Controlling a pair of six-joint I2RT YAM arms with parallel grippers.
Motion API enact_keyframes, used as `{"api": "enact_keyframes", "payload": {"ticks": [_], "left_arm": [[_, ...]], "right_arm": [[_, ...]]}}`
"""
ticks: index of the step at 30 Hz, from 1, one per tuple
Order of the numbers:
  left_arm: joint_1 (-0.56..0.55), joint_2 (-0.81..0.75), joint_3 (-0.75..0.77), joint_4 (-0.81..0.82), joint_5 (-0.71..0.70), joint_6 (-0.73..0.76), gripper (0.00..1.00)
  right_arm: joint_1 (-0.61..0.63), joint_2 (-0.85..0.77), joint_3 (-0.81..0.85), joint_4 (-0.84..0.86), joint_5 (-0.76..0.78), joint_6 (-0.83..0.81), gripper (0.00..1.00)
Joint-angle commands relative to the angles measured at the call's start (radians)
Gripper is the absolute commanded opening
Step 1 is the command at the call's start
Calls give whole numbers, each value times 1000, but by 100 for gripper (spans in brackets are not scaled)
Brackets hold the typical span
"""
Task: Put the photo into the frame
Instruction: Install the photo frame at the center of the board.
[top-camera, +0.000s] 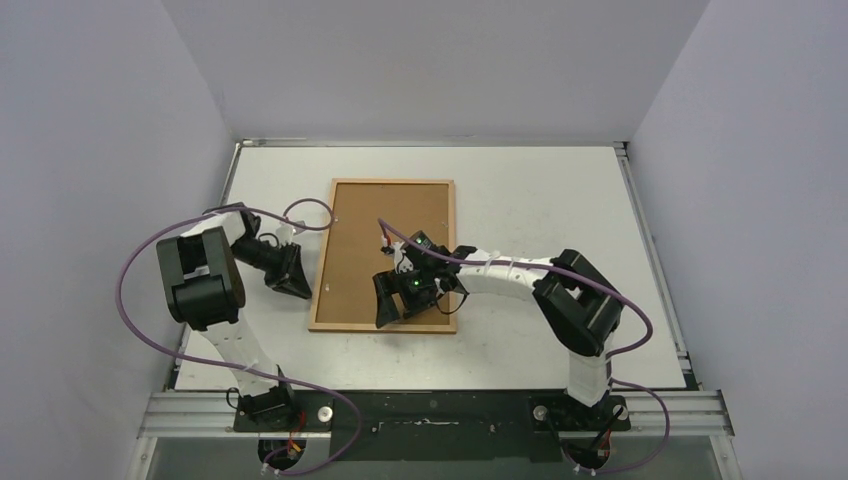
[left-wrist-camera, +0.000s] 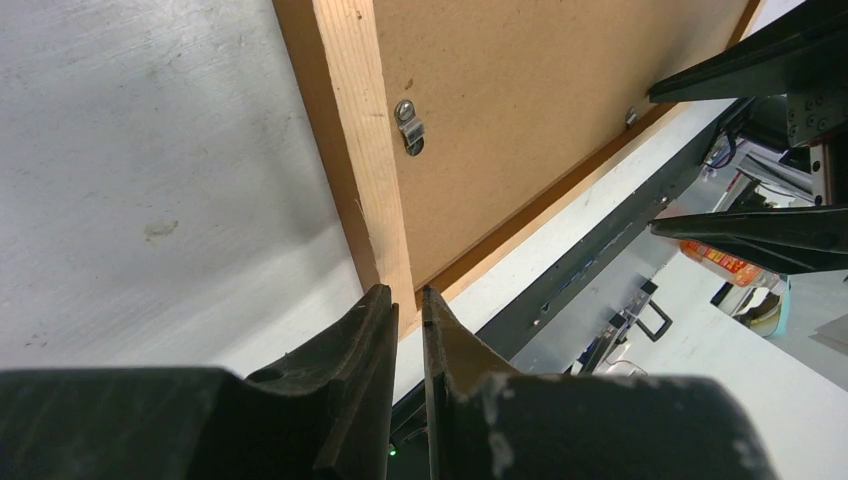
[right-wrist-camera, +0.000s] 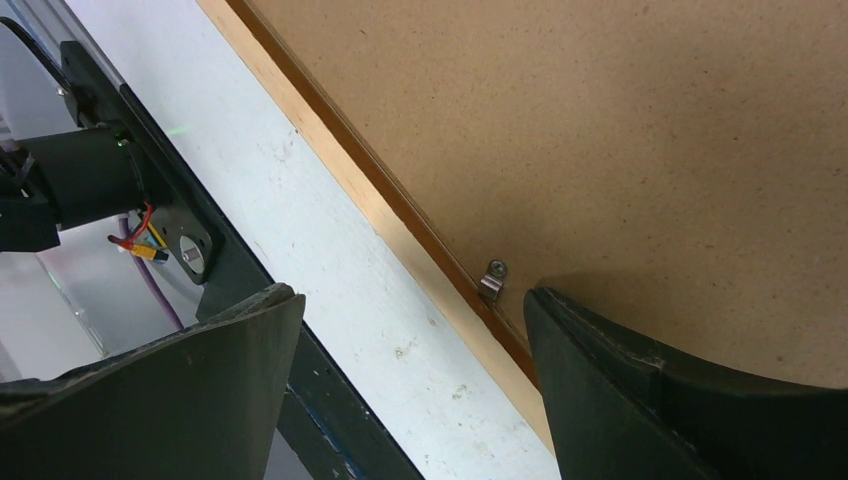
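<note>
The frame (top-camera: 322, 270) lies face down in the middle of the table, its pale wooden back rim around a brown fibreboard backing sheet (top-camera: 390, 235). The photo is not in view. My left gripper (top-camera: 300, 290) hovers at the frame's left rim near the front corner. In the left wrist view its fingers (left-wrist-camera: 405, 293) stand a narrow slit apart with nothing between them, pointing at the rim (left-wrist-camera: 345, 130). My right gripper (top-camera: 412, 308) is over the frame's near right part. It (right-wrist-camera: 412, 293) is wide open and empty, straddling the rim (right-wrist-camera: 400, 235).
Small metal turn clips sit on the backing sheet just inside the rim, one by the left gripper (left-wrist-camera: 410, 130) and one by the right finger (right-wrist-camera: 492, 280). The black rail with the arm bases (top-camera: 430, 410) runs along the near table edge. White walls enclose the table.
</note>
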Motion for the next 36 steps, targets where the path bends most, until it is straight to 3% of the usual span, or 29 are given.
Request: {"api": "enact_keyframes", "payload": {"ticks": [1, 16, 26, 36], "left_arm": [[0, 2, 3, 24, -1, 40, 15], [-31, 17, -3, 22, 30, 56, 3], [-57, 40, 25, 38, 24, 26, 0], [-141, 105, 158, 107, -66, -72, 0]], "right_arm": [[4, 27, -5, 55, -18, 16, 84], [76, 67, -9, 110, -52, 86, 82], [66, 41, 28, 17, -50, 10, 82], [76, 40, -108, 240, -172, 96, 82]]}}
